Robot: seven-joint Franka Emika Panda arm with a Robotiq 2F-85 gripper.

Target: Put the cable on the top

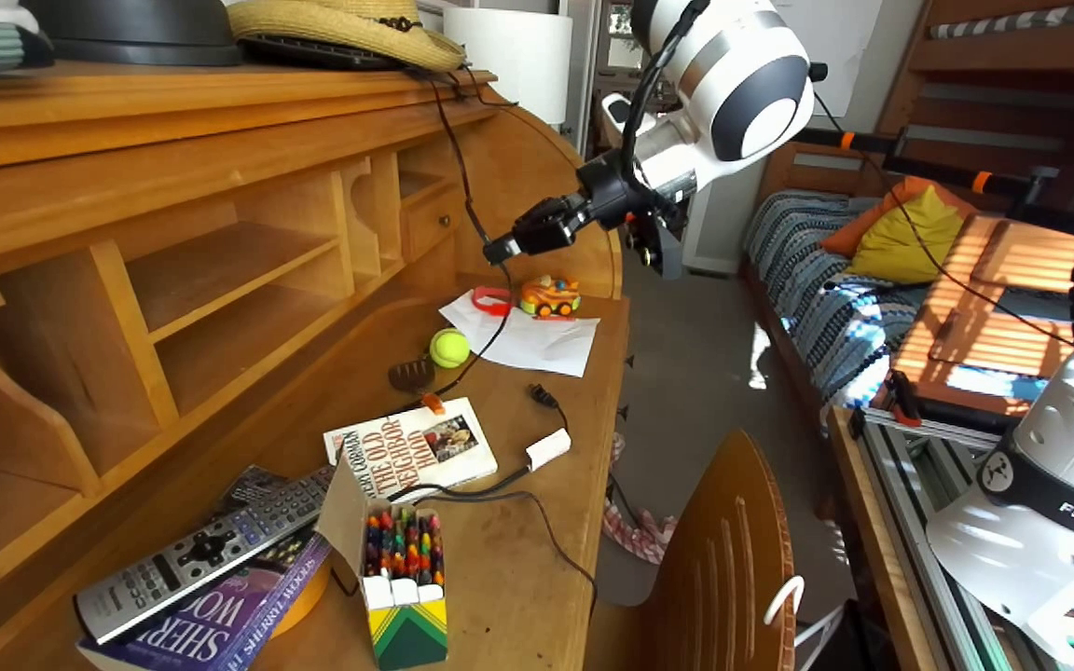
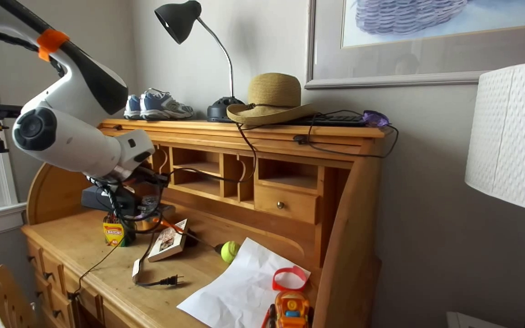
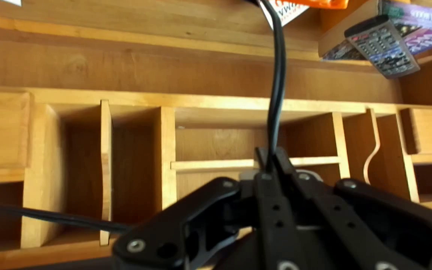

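Pinching the cable point(image 3: 278, 78) in the clenched gripper point(image 3: 271, 157), in front of the cubbyholes point(image 3: 168, 150), apparently to gather the slack trailing down to the tabletop point(image 2: 198, 269) and carry it up to join the stretch already lying on the top point(image 2: 176, 125) by the straw hat point(image 2: 275, 91). Should probably lift higher next, keeping the trailing slack away from the crayon box point(image 2: 114, 234) farther along the tabletop, open-lidded and packed with upright crayons point(image 1: 404, 540).

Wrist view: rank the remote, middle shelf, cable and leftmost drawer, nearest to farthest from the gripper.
1. Cable: pinched in the gripper.
2. Middle shelf: centre, beyond the gripper.
3. Remote: upper right.
4. Leftmost drawer: at the picture's left edge.
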